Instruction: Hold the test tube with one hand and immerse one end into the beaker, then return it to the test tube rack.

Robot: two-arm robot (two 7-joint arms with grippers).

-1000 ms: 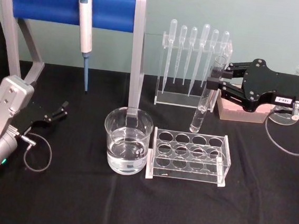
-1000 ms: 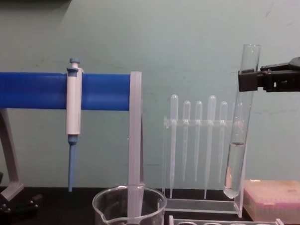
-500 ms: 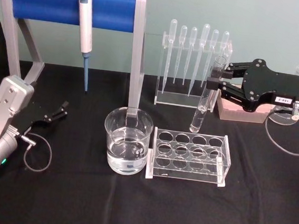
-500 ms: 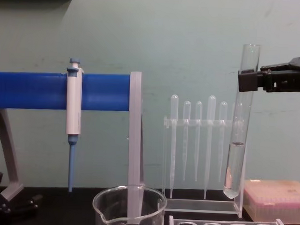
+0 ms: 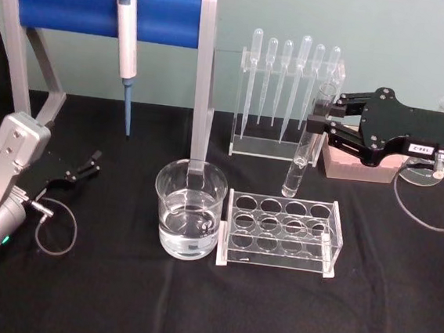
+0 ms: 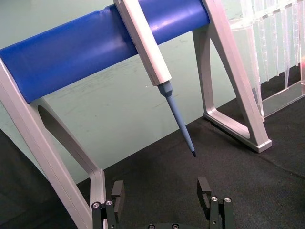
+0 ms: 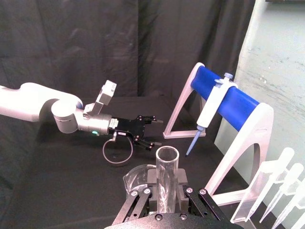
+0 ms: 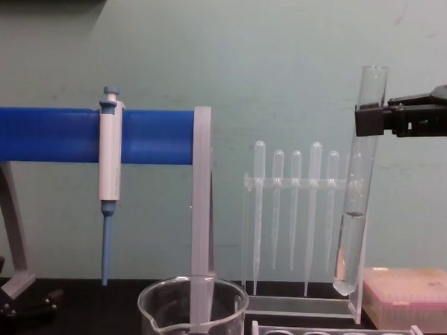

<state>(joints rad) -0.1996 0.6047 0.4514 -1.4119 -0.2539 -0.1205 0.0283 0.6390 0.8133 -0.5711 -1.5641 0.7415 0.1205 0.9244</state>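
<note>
Lower left of head view: left end effector (image 5: pixel 90 163) sitting parked low by tabletop (image 5: pixel 115 298), fingers apart. Centre: beaker (image 5: pixel 164 208) holding water. Right of centre: I'm watching right end effector (image 5: pixel 319 119) clamping test tube (image 5: pixel 302 154) near its rim. Tube is hanging slightly tilted behind rack (image 5: pixel 276 255), liquid inside. I'm worrying about high grip letting tube slip, and bottom clipping beaker rim on leftward carry.

Test tube (image 5: pixel 295 170): one, clamped between right gripper (image 5: pixel 314 120) fingers. Beaker (image 5: pixel 164 208): one. Rack (image 5: pixel 276 255): one, eight holes, two rows of four. Pipettes (image 5: pixel 283 86): six. Pipettor (image 5: pixel 126 39): one. Pink box (image 5: pixel 340 167): one. Grippers: two, counting left gripper (image 5: pixel 88 164).
</note>
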